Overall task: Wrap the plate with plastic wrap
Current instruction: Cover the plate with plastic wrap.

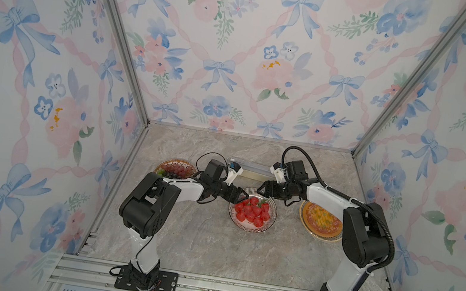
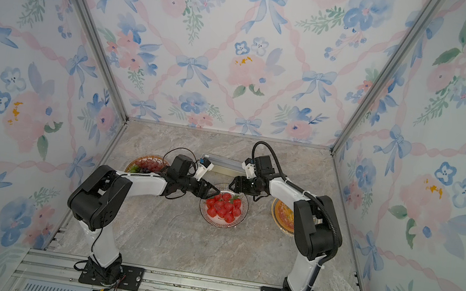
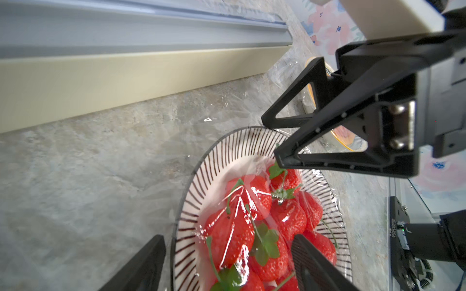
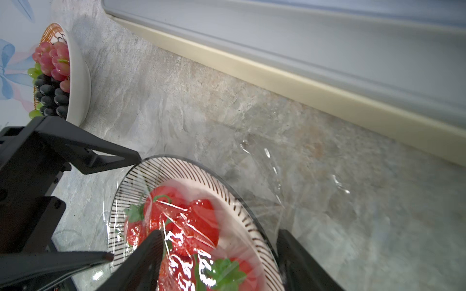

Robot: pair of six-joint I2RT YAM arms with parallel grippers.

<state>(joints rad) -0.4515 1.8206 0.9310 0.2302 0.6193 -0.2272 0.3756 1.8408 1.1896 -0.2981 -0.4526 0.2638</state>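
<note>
A striped plate (image 1: 244,228) (image 2: 218,224) of strawberries (image 1: 251,211) sits mid-table. Glossy, crinkly plastic wrap (image 3: 237,201) lies over the fruit and spreads onto the table beside the rim (image 4: 277,176). My left gripper (image 1: 244,198) (image 2: 216,194) (image 3: 227,241) is open and straddles the plate's left rim (image 3: 191,201), one finger outside and one over the berries. My right gripper (image 1: 261,188) (image 2: 232,182) (image 4: 219,234) is open at the far rim (image 4: 141,176), also astride it. Each wrist view shows the other gripper (image 3: 271,137) (image 4: 124,206) close by. The long cream wrap box (image 1: 248,169) (image 3: 126,75) lies behind the plate.
A bowl of grapes (image 1: 175,169) (image 4: 75,75) stands at the left behind my left arm. At the right, a pizza plate (image 1: 320,220) sits partly under my right arm. Floral walls close in three sides of the table.
</note>
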